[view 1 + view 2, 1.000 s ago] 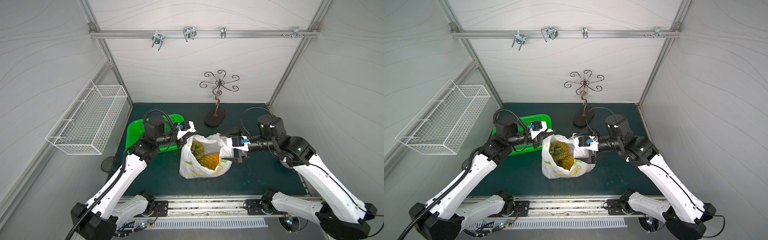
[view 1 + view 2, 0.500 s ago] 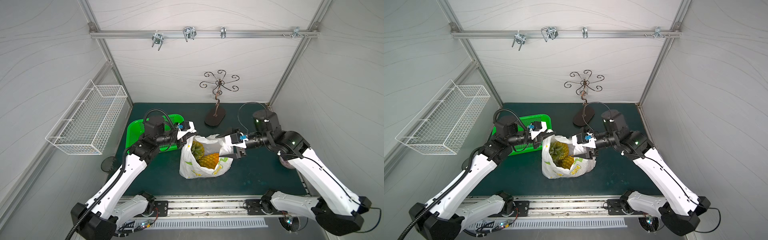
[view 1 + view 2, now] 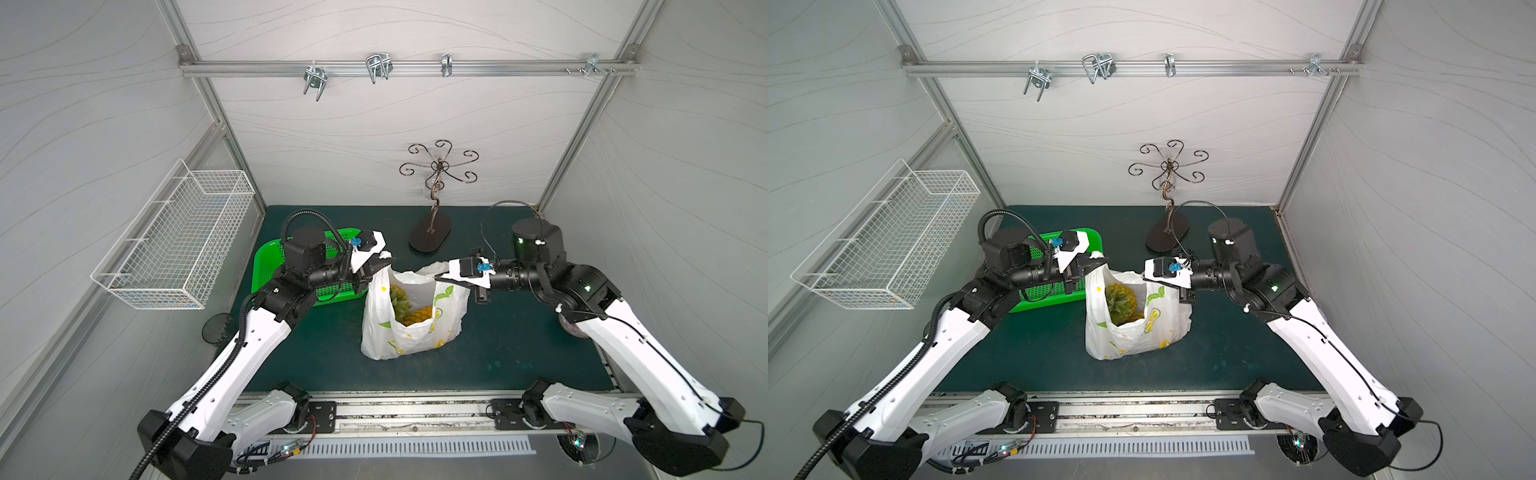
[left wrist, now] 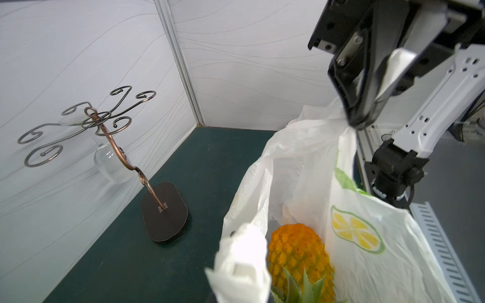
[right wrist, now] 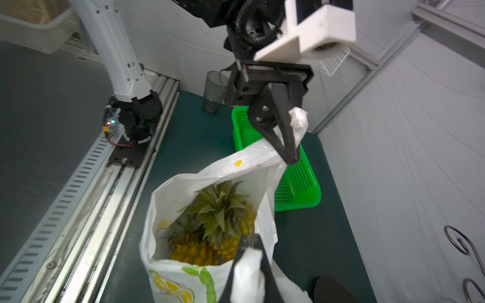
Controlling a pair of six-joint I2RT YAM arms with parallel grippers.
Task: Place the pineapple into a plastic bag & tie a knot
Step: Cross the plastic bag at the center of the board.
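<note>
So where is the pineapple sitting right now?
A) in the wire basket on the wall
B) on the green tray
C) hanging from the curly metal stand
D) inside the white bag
D: the pineapple sits down inside the open plastic bag, whose handles the left gripper and the right gripper pinch from either side.

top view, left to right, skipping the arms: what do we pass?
wire basket → dark tumbler → green tray → plastic bag with the pineapple inside. The metal stand overlaps the bag, so it is left out.
</note>
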